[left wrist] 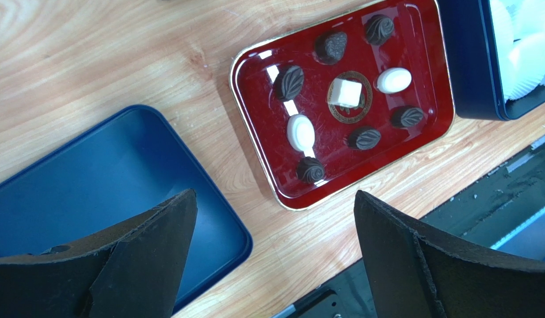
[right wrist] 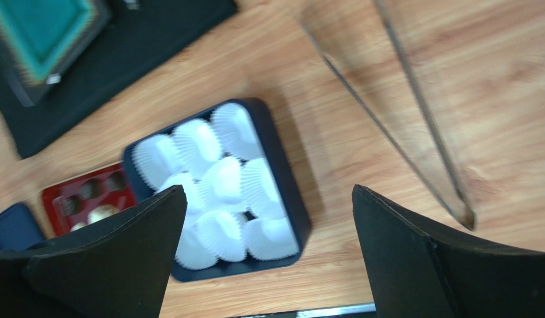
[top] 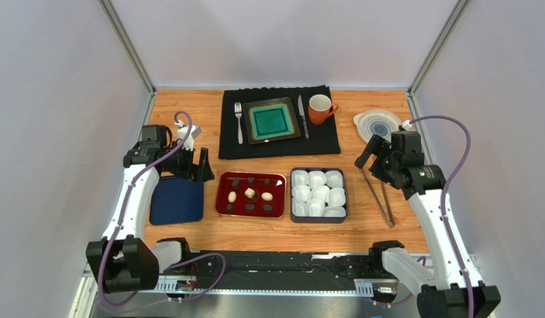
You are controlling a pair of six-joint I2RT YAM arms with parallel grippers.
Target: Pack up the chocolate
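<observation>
Chocolate (right wrist: 102,212) — blurred, partly hidden

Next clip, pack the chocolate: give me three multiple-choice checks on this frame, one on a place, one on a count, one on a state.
1. Where do the tongs lie?
A) on the black mat
B) on bare wood, right of the box of paper cups
C) on the blue lid

2. How many white pieces sit in the red tray?
A) one
B) three
C) five

3. How do the left gripper and right gripper stand?
A) both open, empty
B) both shut
C) left shut, right open

Key:
1 B, the top view shows them on wood beside the box.
2 B, two ovals and a cube.
3 A, each wrist view shows spread fingers with nothing between them.
</observation>
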